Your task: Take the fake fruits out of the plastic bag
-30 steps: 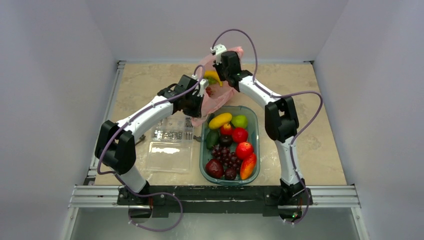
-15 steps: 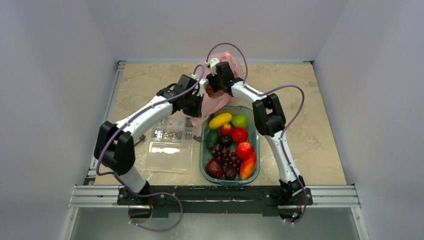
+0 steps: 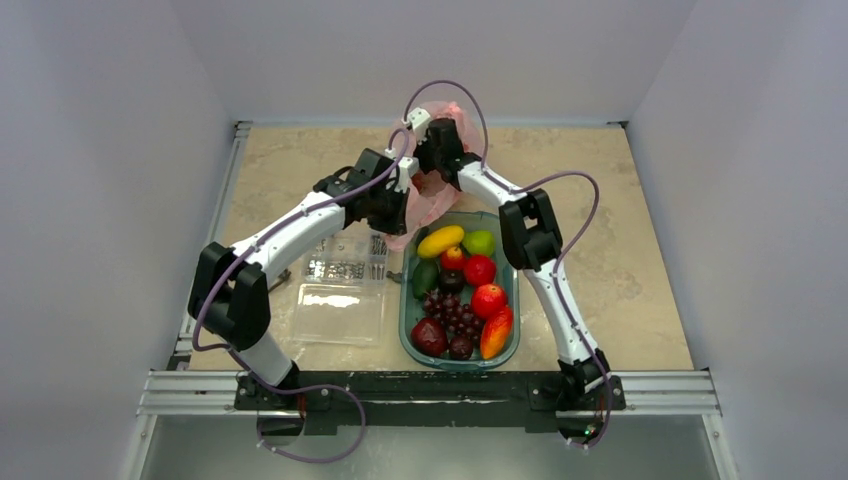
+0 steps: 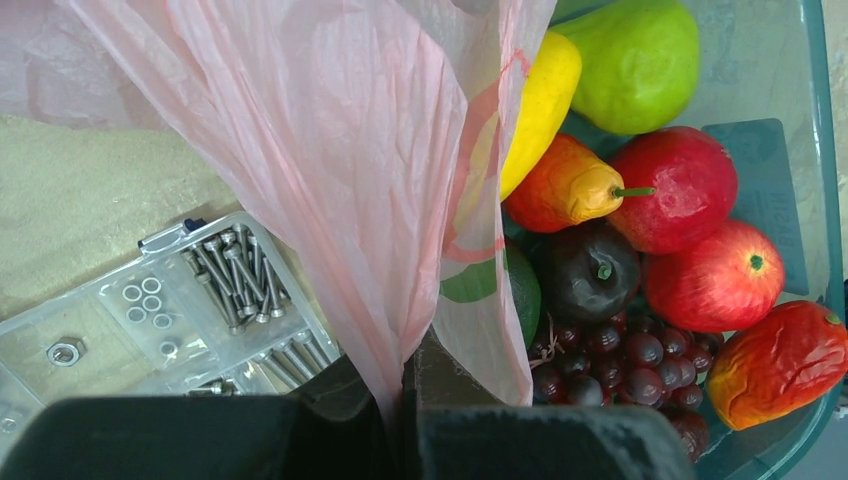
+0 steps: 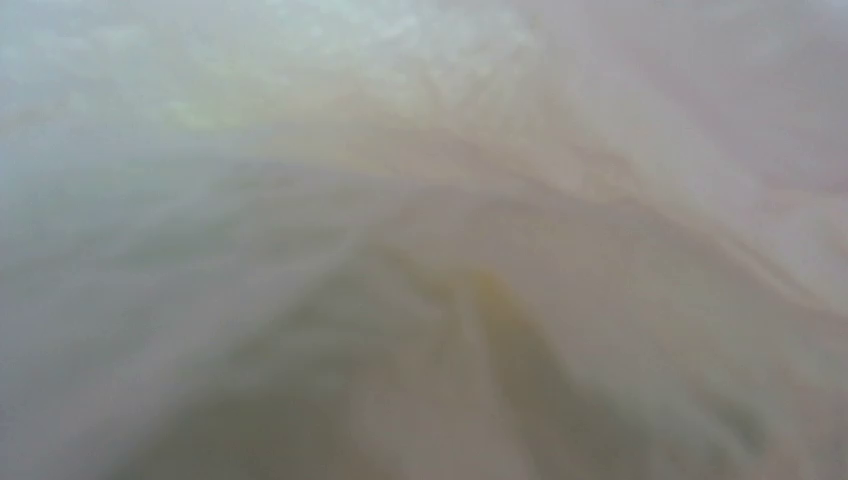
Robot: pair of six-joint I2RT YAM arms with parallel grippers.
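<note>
Grip: left gripper [image 4: 405,395] clamped on bunched fold of plastic bag [image 4: 340,150]; film thin, soft, slippery, likely best pinched where gathered. Bag hanging straight ahead, by far end of green tray [image 4: 770,70]; right gripper [image 3: 437,152] inside bag mouth, jaw state unreadable. Within, fake fruits hidden; presumably light, hard, glossy. Both arms stretched forward, converging.

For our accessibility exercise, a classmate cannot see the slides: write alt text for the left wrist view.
A pink plastic bag is pinched in the shut left gripper at the bottom edge. To its right, a green tray holds glossy fruit; to its left, a clear box of screws.
</note>
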